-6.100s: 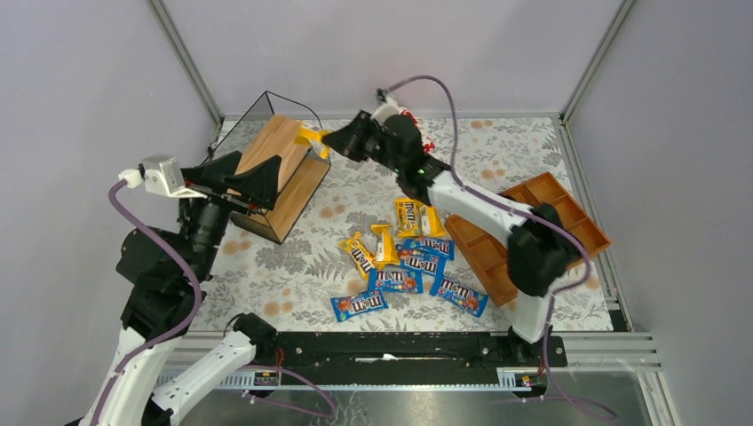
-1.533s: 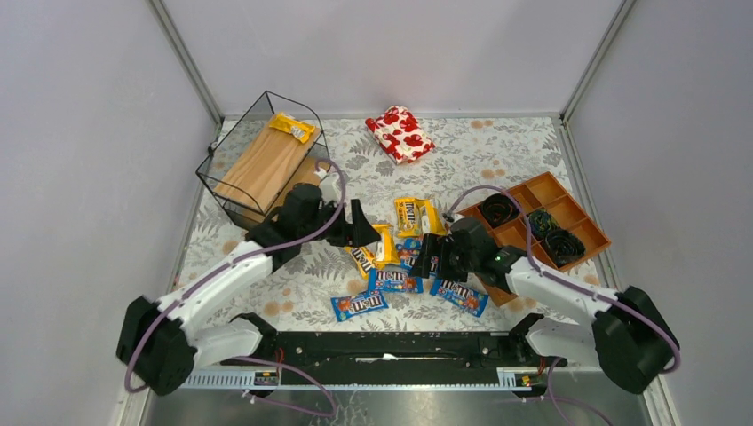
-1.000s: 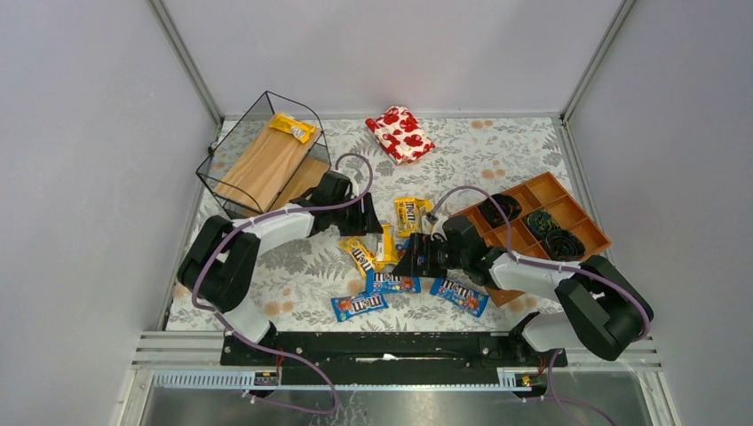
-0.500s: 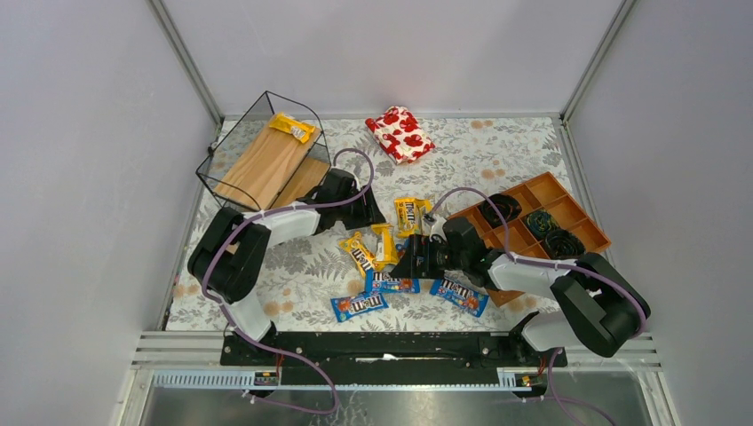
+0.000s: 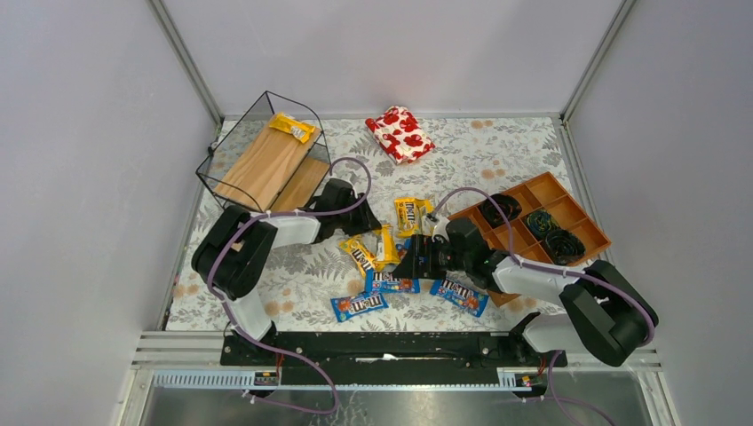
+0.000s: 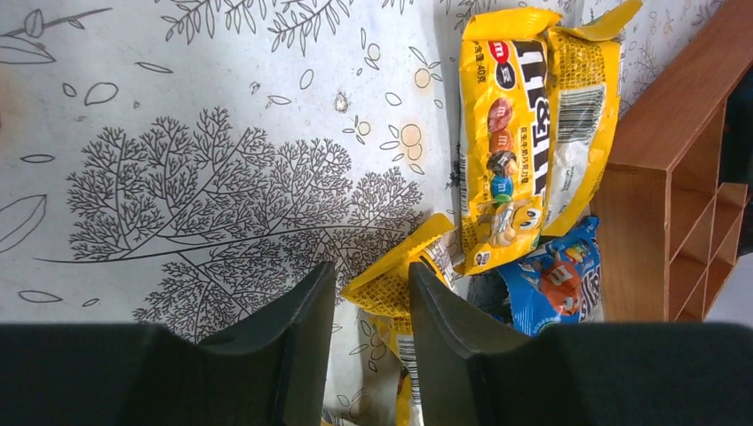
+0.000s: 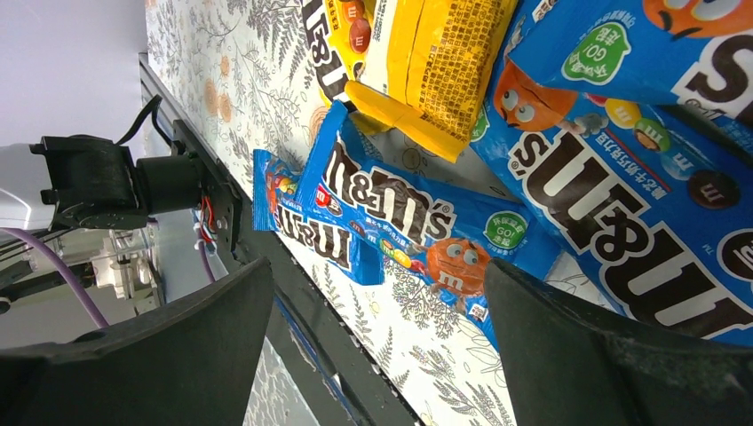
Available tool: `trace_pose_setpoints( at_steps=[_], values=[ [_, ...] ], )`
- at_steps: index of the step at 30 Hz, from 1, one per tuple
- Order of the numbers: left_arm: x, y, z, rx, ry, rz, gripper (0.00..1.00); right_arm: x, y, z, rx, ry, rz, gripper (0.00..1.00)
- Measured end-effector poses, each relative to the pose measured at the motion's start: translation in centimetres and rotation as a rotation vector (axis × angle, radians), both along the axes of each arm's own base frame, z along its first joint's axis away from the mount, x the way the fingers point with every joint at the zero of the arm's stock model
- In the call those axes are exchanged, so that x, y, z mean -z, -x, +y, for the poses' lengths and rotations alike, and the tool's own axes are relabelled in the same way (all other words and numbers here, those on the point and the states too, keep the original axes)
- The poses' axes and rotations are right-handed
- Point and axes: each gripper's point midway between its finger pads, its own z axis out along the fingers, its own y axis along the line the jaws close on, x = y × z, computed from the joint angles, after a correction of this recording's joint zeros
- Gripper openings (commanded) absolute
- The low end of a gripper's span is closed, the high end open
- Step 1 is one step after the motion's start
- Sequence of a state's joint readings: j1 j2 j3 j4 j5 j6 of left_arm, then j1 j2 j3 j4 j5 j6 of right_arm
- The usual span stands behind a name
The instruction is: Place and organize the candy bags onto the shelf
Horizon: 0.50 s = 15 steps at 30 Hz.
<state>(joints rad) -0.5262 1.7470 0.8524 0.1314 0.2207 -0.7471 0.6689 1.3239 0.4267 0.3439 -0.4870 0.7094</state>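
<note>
The wire shelf (image 5: 266,169) with wooden boards stands at the back left, one yellow candy bag (image 5: 293,127) on its top board. Several yellow and blue candy bags (image 5: 393,282) lie piled mid-table. My left gripper (image 5: 362,224) is low at the pile's left edge. In the left wrist view its fingers (image 6: 302,346) stand narrowly apart, with the corner of a yellow bag (image 6: 400,282) between the tips. My right gripper (image 5: 410,259) hovers wide open at the pile's right. In the right wrist view a blue bag (image 7: 400,222) lies flat just ahead of its jaws.
A red-and-white floral pouch (image 5: 401,133) lies at the back centre. An orange-brown compartment tray (image 5: 582,240) holding dark coils sits at the right, its corner (image 6: 675,177) close to the pile. A black rail (image 5: 391,346) runs along the table's near edge.
The left gripper's jaws have narrowed around the yellow bag's corner. Both arms have come down to the pile, and the bags have not shifted.
</note>
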Motion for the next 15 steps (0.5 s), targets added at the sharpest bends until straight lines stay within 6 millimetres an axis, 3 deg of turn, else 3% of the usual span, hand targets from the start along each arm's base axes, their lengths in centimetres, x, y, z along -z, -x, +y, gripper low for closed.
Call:
trace_pose_setpoints(
  at_steps=[6, 11, 13, 15],
  values=[
    [0.2, 0.6, -0.5, -0.015, 0.073, 0.008, 0.01, -0.1, 0.0, -0.2, 0.008, 0.005, 0.000, 0.94],
    [-0.6, 1.1, -0.6, -0.038, 0.130, 0.001, 0.00, -0.6, -0.4, -0.3, 0.040, 0.001, -0.005, 0.96],
    [-2.1, 1.5, -0.4, -0.049, 0.159, -0.019, 0.00, -1.1, -0.7, -0.2, 0.067, -0.011, -0.004, 0.97],
    [-4.7, 1.6, -0.3, -0.065, 0.209, -0.061, 0.00, -1.8, -1.0, 0.0, 0.096, -0.040, 0.000, 0.97]
  ],
)
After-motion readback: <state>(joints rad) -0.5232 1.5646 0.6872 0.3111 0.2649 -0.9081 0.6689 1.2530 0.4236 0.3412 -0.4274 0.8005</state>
